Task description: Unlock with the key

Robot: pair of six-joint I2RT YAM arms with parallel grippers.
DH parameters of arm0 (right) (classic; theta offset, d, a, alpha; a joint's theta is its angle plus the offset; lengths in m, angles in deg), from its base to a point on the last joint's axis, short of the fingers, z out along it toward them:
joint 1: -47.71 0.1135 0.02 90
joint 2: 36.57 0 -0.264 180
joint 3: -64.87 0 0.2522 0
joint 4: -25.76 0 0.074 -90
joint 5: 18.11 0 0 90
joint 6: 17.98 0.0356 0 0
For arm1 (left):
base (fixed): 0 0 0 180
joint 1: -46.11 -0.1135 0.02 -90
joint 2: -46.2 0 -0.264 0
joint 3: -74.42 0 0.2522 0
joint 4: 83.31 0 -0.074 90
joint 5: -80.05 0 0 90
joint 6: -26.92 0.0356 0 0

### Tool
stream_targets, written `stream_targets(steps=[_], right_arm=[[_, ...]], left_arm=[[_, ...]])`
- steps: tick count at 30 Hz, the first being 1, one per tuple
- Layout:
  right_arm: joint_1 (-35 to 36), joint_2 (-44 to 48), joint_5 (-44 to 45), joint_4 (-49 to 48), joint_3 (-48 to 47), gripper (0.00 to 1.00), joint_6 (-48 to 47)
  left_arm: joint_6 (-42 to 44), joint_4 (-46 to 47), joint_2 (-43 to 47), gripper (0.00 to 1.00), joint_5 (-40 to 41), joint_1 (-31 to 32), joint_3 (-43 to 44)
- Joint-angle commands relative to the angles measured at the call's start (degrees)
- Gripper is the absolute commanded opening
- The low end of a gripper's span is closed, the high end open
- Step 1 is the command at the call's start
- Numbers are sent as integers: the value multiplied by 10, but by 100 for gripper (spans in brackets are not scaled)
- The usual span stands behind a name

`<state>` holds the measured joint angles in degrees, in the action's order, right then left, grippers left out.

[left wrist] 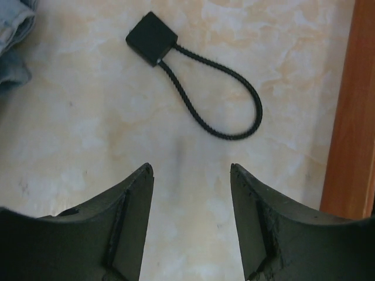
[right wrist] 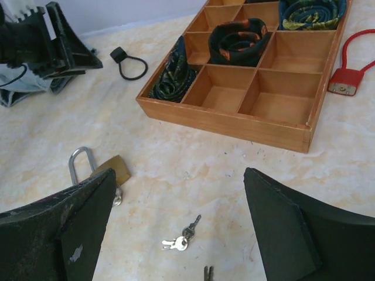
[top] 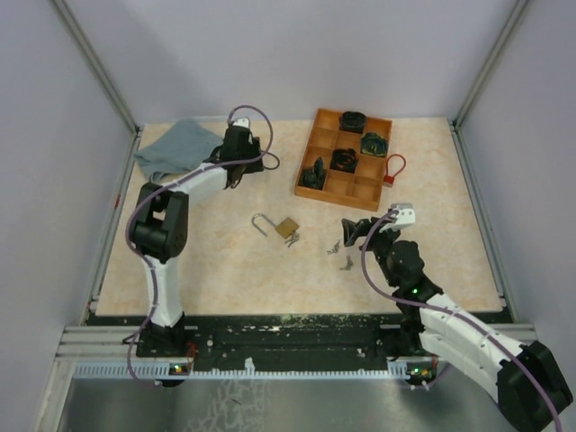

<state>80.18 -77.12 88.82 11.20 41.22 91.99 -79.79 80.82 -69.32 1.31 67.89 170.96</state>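
Observation:
A brass padlock (top: 287, 227) with a silver shackle lies at the middle of the table, and shows at the left of the right wrist view (right wrist: 115, 167). A silver key (right wrist: 118, 196) lies against it, partly hidden by my finger. A small bunch of keys (top: 335, 246) (right wrist: 183, 237) lies on the table just right of the padlock. My right gripper (top: 362, 230) (right wrist: 179, 172) hangs over these keys, open and empty. Far back on the left, my left gripper (top: 240, 168) (left wrist: 191, 168) is open over bare table with nothing between its fingers.
A black cable lock (left wrist: 151, 38) (right wrist: 120, 55) lies just beyond my left gripper. Behind the keys stands a wooden compartment tray (top: 310, 184) (right wrist: 234, 120) holding rolled ties. A red cable lock (top: 393, 171) (right wrist: 345, 79) lies to its right. A blue-grey cloth (top: 175, 148) fills the back left corner.

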Motion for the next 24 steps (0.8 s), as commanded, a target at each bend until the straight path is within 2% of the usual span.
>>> stream_targets(steps=[1,10,16,24], right_arm=[[-3,-2,1,-38,6,89,-9],[-3,-5,-12,-26,-1,89,-20],[-3,-9,-15,-33,1,89,-18],[-3,-11,-14,-36,1,89,-14]], left_arm=[[19,1,-72,59,-6,-12,84],[57,9,-158,52,-13,-26,171],[76,-49,-222,49,-23,-28,256],[92,-89,-228,44,-23,-29,258]])
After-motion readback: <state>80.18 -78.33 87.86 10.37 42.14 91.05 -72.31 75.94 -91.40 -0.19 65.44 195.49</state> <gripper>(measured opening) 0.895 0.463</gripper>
